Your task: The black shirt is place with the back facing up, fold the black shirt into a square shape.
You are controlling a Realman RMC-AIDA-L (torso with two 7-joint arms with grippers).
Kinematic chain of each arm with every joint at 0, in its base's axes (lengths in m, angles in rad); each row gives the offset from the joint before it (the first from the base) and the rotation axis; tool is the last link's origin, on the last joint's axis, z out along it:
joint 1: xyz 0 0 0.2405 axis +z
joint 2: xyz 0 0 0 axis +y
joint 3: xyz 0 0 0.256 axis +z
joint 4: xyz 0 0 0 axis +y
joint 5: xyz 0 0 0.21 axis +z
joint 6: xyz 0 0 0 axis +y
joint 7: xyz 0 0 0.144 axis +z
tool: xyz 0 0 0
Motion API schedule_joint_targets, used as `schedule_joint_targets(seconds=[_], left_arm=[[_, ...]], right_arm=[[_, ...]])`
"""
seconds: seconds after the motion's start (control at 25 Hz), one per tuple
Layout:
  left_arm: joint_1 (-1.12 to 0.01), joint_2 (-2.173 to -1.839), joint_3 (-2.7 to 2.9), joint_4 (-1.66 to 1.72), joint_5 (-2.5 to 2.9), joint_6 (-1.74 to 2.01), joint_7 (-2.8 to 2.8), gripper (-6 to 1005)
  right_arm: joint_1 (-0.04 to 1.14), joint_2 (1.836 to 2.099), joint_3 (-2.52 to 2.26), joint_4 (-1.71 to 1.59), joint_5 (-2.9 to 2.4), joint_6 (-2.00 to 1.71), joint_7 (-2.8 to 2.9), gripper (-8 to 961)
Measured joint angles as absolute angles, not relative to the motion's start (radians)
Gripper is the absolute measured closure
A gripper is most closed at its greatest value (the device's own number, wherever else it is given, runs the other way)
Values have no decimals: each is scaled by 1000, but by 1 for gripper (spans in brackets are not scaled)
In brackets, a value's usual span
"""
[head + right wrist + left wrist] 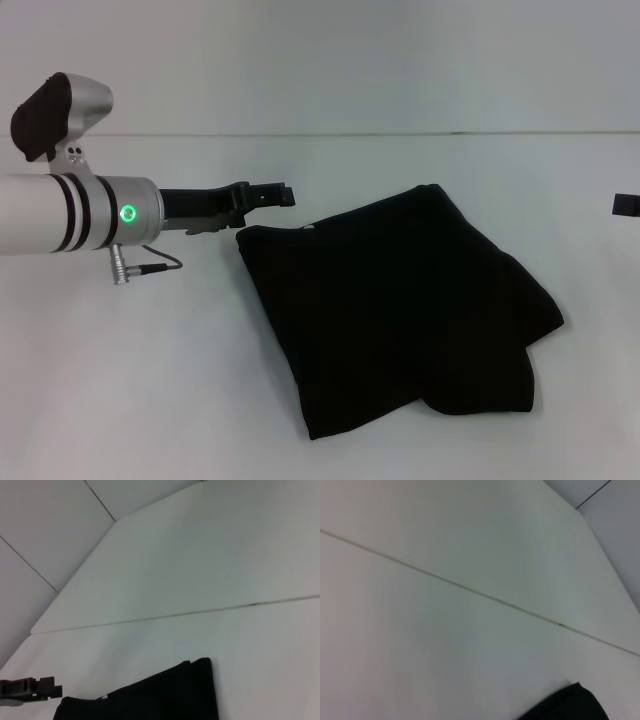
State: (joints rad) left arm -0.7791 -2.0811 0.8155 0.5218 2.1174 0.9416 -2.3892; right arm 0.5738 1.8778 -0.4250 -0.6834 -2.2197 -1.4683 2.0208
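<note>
White table (330, 90) w/ thin seam (400, 133) across; even lighting.

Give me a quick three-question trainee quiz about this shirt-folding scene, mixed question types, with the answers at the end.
1. True or false: the black soft-fabric T-shirt lies spread out flat with both sleeves extended.
2. Multiple choice: the left gripper is
A. clamped on the shirt's middle
B. just beside the shirt's far left corner, above the white table
C. out of view
3. Short answer: how much of the right gripper shows in the head view?

Key:
1. False; it lies loosely, partly doubled over, with uneven flaps sticking out.
2. B
3. Only a small dark piece at the right edge, clear of the shirt.
</note>
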Motion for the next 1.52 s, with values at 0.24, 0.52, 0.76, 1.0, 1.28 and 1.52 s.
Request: schedule_joint_targets(seconds=[0.24,0.52,0.76,1.0,1.28,1.52], left_arm=[[-776,-2076,812,524,2177,954,-2414,65],[-781,-2081,825,511,2202,959,-2431,71],[-789,-2086,825,511,2203,980,-2431,77],[-791,-2088,826,511,2204,977,-2420,82],[-792,-2088,827,511,2204,968,-2403,357],[-794,-2086,825,511,2204,978,-2401,594]], right_arm=[[574,1877,-425,-683,-2220,-1460,2021,29],[575,1877,-425,-680,-2220,-1455,2022,29],[576,1879,-425,-680,-2220,-1452,2022,28],[577,1880,-425,-681,-2220,-1450,2022,28],[577,1884,-425,-679,-2220,-1446,2017,28],[577,1888,-422,-679,-2219,-1446,2013,28]])
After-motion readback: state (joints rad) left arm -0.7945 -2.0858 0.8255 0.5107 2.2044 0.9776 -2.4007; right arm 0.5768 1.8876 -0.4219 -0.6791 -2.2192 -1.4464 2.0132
